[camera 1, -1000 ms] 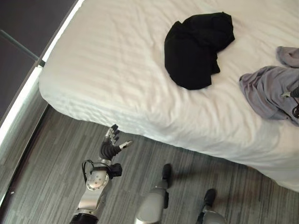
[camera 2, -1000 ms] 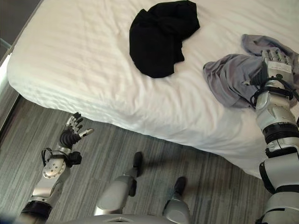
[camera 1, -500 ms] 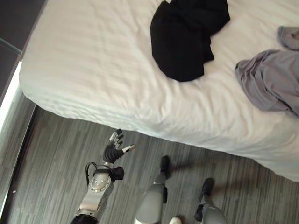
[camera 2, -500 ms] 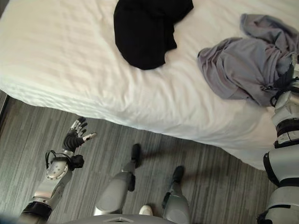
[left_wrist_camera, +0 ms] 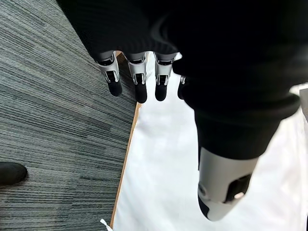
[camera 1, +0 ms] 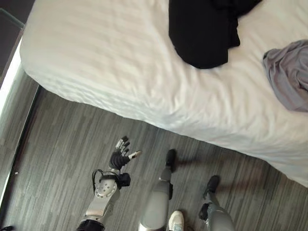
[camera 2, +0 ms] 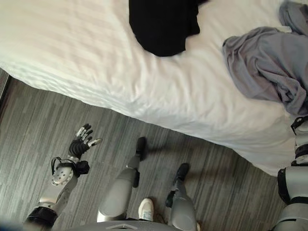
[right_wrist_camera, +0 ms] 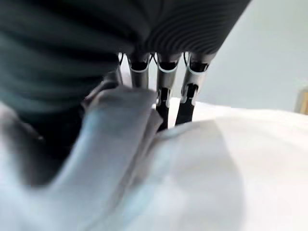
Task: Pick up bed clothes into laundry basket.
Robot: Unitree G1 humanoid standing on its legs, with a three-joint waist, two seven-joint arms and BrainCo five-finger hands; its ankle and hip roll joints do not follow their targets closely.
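While the right hand (right_wrist_camera: 163, 86) pinches crumpled grey clothing (camera 2: 269, 67), left hand (camera 1: 120, 153) hangs slack-fingered.

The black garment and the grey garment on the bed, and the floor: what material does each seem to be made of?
The black garment looks like soft matte knit fabric, lying in limp folds. The grey garment seems a thin, light cloth, crumpled into many fine creases. The floor appears to be low-pile carpet with a fine grey striped weave, though hard striped flooring cannot be ruled out.
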